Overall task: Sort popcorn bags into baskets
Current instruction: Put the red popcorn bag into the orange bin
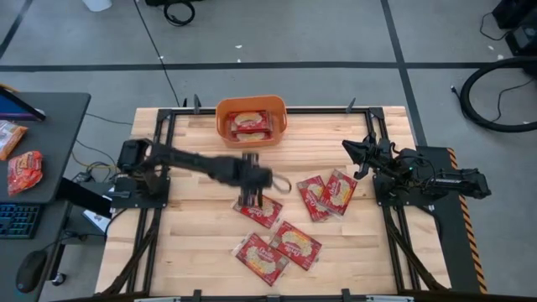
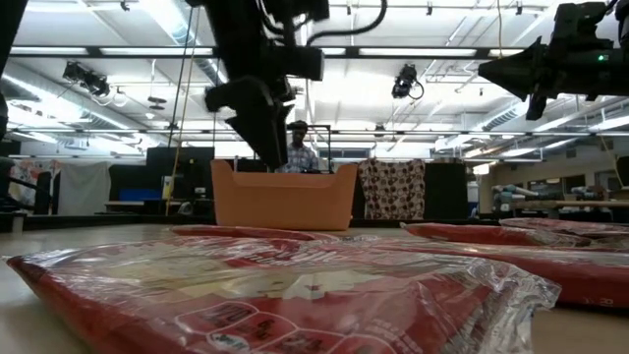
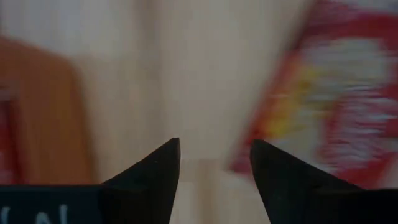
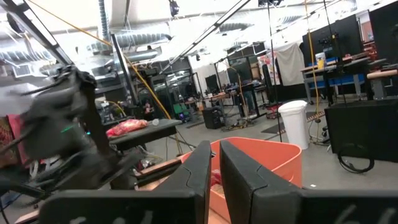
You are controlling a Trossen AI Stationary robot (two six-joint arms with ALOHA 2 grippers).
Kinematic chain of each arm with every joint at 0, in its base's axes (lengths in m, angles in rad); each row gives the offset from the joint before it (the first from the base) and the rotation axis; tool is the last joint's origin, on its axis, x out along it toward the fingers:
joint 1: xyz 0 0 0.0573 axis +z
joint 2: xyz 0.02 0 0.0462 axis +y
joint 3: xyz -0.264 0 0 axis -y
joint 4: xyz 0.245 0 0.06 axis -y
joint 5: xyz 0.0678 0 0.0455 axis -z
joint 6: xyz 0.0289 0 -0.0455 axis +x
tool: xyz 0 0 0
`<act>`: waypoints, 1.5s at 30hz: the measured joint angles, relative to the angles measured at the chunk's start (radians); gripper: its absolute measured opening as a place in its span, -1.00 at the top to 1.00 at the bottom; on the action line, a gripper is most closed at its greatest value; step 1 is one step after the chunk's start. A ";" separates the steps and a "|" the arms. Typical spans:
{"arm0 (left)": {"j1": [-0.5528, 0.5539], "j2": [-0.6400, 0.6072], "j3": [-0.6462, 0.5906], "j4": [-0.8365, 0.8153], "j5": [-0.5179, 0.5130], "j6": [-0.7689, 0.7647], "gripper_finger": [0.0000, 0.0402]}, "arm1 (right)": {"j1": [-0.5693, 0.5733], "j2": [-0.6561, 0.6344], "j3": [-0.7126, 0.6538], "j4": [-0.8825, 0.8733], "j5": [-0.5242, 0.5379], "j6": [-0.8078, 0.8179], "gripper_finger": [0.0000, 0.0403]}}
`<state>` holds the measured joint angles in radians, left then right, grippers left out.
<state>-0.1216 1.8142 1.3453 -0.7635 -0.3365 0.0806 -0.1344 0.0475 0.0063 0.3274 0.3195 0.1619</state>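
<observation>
The orange basket (image 1: 252, 126) stands at the table's far edge with two red popcorn bags (image 1: 250, 122) lying in it. Several more red bags lie flat on the wood: one (image 1: 262, 211) just under my left gripper, two (image 1: 325, 195) to its right, two (image 1: 278, 250) nearer the front. My left gripper (image 1: 254, 196) hangs open above the table's middle, holding nothing; in its wrist view, motion-blurred, the open fingers (image 3: 214, 152) point down at bare wood between the basket (image 3: 37, 124) and a bag (image 3: 329, 112). My right gripper (image 1: 352, 151) waits shut at the table's right, raised (image 2: 511, 74).
The low view looks over the nearest bag (image 2: 275, 295) toward the basket (image 2: 283, 197), with a person standing behind it in the room. A side desk with a keyboard and snack packets (image 1: 25, 168) stands left of the table. Bare wood shows on the table's left half.
</observation>
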 joint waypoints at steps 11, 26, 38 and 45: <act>-0.298 0.097 0.000 -0.152 -0.066 -0.174 -0.08 | 0.000 0.000 0.000 0.000 0.000 0.000 0.81; -0.358 0.184 -0.098 -0.104 -0.292 -0.313 0.05 | 0.000 0.000 0.000 0.000 0.000 0.000 0.81; -0.339 0.180 -0.186 -0.049 -0.317 -0.325 0.45 | 0.000 0.000 0.000 0.000 0.000 0.000 0.81; -0.339 0.183 -0.189 -0.037 -0.301 -0.335 0.93 | 0.000 0.000 0.000 0.000 0.000 0.000 0.81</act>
<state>-0.4610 1.9976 1.1558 -0.8005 -0.6376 -0.2546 -0.1342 0.0475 0.0063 0.3275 0.3199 0.1619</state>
